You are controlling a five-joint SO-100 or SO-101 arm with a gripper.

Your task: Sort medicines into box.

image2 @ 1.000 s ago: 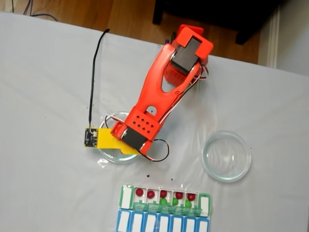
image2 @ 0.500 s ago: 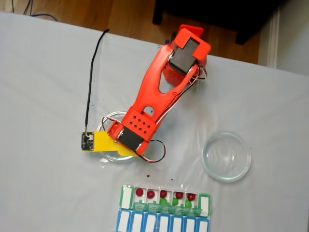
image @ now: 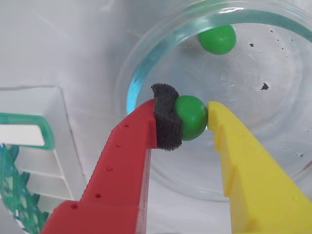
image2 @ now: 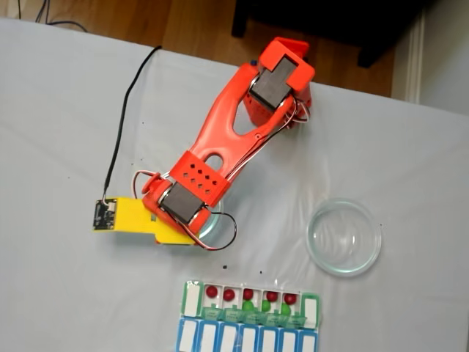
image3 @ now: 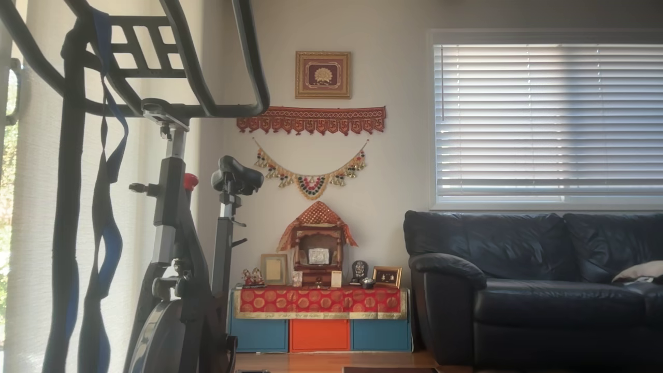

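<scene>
In the wrist view my gripper (image: pixel 191 113) is shut on a bright green pill (image: pixel 190 122), pinched between the red finger's black foam pad (image: pixel 165 122) and the yellow finger (image: pixel 234 146). It hangs over a clear glass dish (image: pixel 141 73), where another green pill (image: pixel 217 39) lies near the far rim. The box (image: pixel 34 146) shows at the left edge. In the fixed view the orange arm (image2: pixel 220 139) covers most of that dish (image2: pixel 215 224). The box (image2: pixel 249 317) lies at the bottom, with several dark red pills (image2: pixel 248 294) in its upper row.
A second clear glass dish (image2: pixel 344 236) stands to the right of the arm on the white table (image2: pixel 58 110). A black cable (image2: pixel 124 117) runs from the wrist camera board (image2: pixel 102 213) toward the table's far edge. The other view shows a living room.
In the fixed view the arm's wrist and yellow jaw have swung left, carrying the camera board and cable leftward. The dishes and box have not moved.
</scene>
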